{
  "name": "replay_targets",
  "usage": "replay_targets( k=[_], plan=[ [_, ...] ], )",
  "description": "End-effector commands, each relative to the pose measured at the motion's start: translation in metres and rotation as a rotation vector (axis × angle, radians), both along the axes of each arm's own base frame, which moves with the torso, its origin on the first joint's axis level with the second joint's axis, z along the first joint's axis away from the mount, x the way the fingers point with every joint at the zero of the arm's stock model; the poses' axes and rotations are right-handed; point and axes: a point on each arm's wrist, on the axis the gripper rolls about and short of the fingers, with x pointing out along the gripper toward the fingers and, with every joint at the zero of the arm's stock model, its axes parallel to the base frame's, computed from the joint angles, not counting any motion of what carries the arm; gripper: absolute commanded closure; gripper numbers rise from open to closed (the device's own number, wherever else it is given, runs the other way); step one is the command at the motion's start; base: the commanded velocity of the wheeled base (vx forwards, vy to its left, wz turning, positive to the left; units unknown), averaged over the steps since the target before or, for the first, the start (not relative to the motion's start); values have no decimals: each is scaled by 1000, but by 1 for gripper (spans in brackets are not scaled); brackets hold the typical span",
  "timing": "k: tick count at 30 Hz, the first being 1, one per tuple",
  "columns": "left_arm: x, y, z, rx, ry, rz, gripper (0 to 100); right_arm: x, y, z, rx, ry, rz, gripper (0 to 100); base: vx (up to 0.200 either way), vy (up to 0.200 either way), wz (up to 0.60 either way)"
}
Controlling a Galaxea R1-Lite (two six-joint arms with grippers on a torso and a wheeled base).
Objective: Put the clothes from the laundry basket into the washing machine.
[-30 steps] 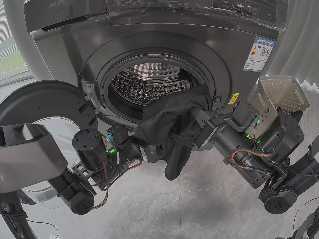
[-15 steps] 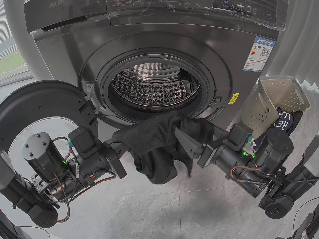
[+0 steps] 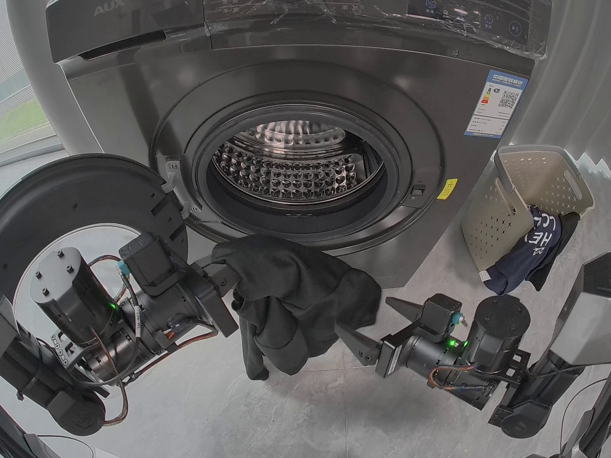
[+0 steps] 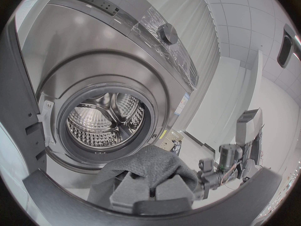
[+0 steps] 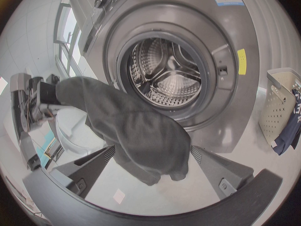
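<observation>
Left jaws clamp the black knit garment [image 3: 293, 294] — limp, hanging below the washing machine's [image 3: 127, 97] round steel drum opening. Right jaws wide, just beside it. Perforated laundry basket [image 3: 541, 179] holds navy cloth [image 3: 528, 256].

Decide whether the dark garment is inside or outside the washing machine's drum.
Outside. The dark garment hangs from the left gripper, below the opening; the drum shows bare metal.

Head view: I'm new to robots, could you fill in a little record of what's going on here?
left gripper: shut on black garment, held below the machine's opening
right gripper: open, by the garment's hanging edge
washing machine: door swung open, no clothes visible in drum
laundry basket: on the machine's right, navy garment draped over its rim
</observation>
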Motion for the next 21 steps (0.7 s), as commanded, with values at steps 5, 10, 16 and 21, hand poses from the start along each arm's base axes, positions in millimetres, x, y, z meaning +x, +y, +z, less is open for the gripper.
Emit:
replay_targets(
  k=[5,10,16,21],
  plan=[
    [8,-2,6,-17,-23,21,100,-11,-1,-35,-112,110,32,0,0,0,0],
    [11,-2,7,-27,-23,55,100,-15,3,-38,-117,113,66,0,0,0,0],
    [16,-5,-1,-7,-1,70,100,-2,33,-12,-18,-16,105,0,0,0,0],
    [18,-6,-1,-11,2,88,100,3,57,8,63,-96,139,0,0,0,0]
  ],
)
